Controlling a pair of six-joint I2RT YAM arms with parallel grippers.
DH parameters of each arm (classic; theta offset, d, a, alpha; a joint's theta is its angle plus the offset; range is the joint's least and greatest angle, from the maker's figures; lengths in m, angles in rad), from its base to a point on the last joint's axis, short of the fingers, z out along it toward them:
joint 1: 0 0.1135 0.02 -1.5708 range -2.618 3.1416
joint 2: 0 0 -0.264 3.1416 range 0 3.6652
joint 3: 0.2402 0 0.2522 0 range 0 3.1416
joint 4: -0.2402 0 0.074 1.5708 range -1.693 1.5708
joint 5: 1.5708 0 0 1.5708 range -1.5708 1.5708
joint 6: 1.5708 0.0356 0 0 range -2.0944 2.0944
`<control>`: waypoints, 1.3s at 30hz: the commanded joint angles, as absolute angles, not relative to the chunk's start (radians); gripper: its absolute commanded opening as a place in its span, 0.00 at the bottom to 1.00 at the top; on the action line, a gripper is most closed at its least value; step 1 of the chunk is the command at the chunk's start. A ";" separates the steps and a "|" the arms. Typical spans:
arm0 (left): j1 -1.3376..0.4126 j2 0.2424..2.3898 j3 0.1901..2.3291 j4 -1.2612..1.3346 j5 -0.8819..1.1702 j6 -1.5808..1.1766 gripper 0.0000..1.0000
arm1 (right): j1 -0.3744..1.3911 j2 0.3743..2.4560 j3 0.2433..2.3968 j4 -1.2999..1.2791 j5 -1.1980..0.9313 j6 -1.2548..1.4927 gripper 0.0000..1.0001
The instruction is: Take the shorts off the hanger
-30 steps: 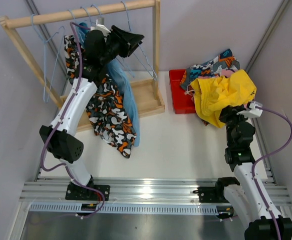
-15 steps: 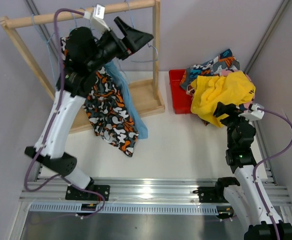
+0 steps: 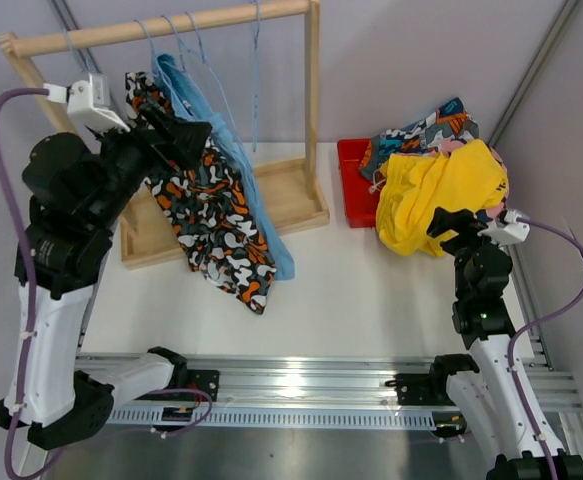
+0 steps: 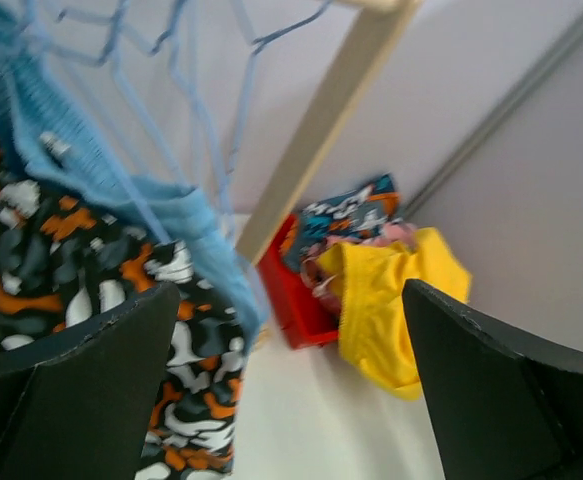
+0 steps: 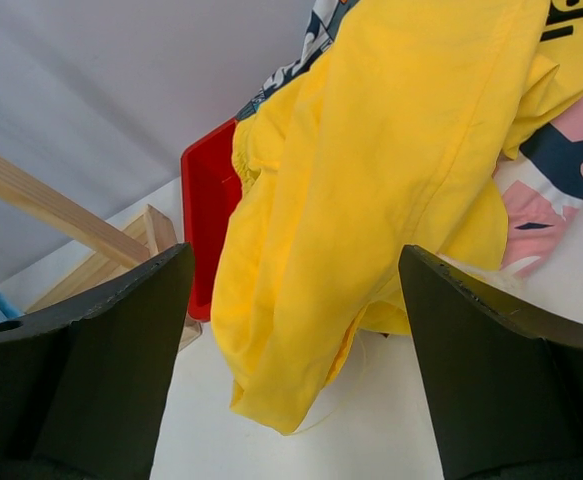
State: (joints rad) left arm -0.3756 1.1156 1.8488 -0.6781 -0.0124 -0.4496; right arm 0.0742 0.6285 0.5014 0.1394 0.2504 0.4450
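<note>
Shorts number five in all. Two hang on the wooden rack at the far left of the bench, and three lie heaped at a red bin on the far right.

On the rack, the black-orange-white blotched shorts hang in front. Their lower end trails over the rack's wooden base onto the bench. The light blue shorts hang just behind, touching them. Thin blue wire hangers hang from the rod. At least four can be made out, but their wires cross and the exact count is unclear.

In the heap, the yellow shorts lie on top and spill over the bin's right rim. The blue-orange patterned shorts lie behind them, and the pink patterned shorts show only as a strip beneath the yellow cloth. Most of the bin is covered, so what sits inside it and what sits beside it cannot be told.

The left claw is raised beside the blotched shorts at the rack's left post. Its jaws are spread wide and grasp nothing. The left wrist view is blurred. The right claw sits just in front of the yellow shorts, also released, with the cloth between and beyond its fingers but not pinched.
</note>
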 commanded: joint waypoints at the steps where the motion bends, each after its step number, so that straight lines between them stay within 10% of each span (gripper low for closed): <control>1: -0.307 1.137 1.753 -0.701 -0.064 -0.403 0.99 | 0.075 0.612 0.538 0.140 0.252 0.459 0.89; 25: -0.135 1.308 1.689 -0.422 0.029 -0.511 0.85 | 0.074 0.584 0.502 0.155 0.258 0.408 0.89; 39: -0.130 1.358 1.747 -0.436 0.012 -0.467 0.00 | 0.064 0.591 0.485 0.176 0.239 0.408 0.88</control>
